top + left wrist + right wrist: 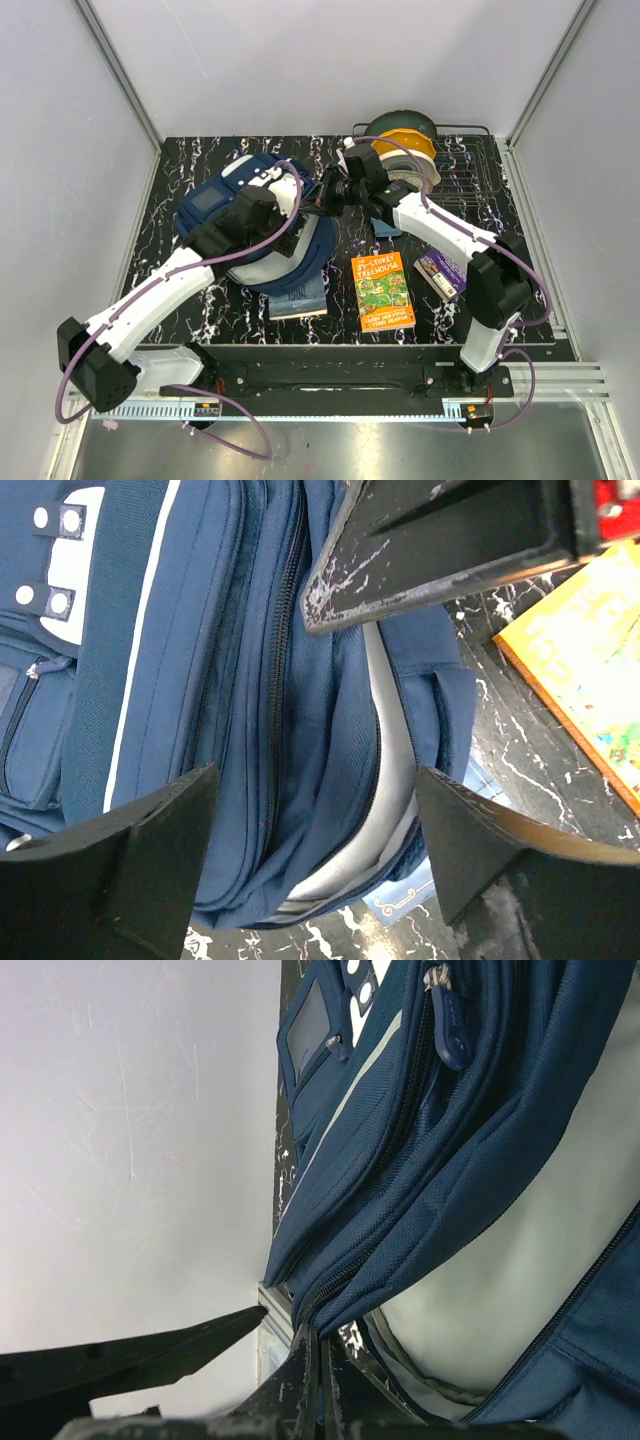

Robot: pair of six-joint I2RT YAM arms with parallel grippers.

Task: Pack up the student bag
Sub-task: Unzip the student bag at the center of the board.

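Observation:
The navy student bag [225,215] lies at the left middle of the table, its white patch and blue-grey square patch facing up. Its main zip is open and grey lining [500,1280] shows inside. My right gripper [320,198] is shut on the edge of the bag's opening [322,1355] and pinches the fabric by the zip. My left gripper [283,192] is open over the bag [300,730], with one finger [130,870] on each side of the opening and nothing held. The right gripper's finger [430,540] shows at the top of the left wrist view.
An orange book [382,291] lies right of the bag and also shows in the left wrist view [590,650]. A purple item [440,272] lies further right. A blue notebook [300,298] sticks out under the bag. Yellow and dark round things [405,148] sit on a rack at the back.

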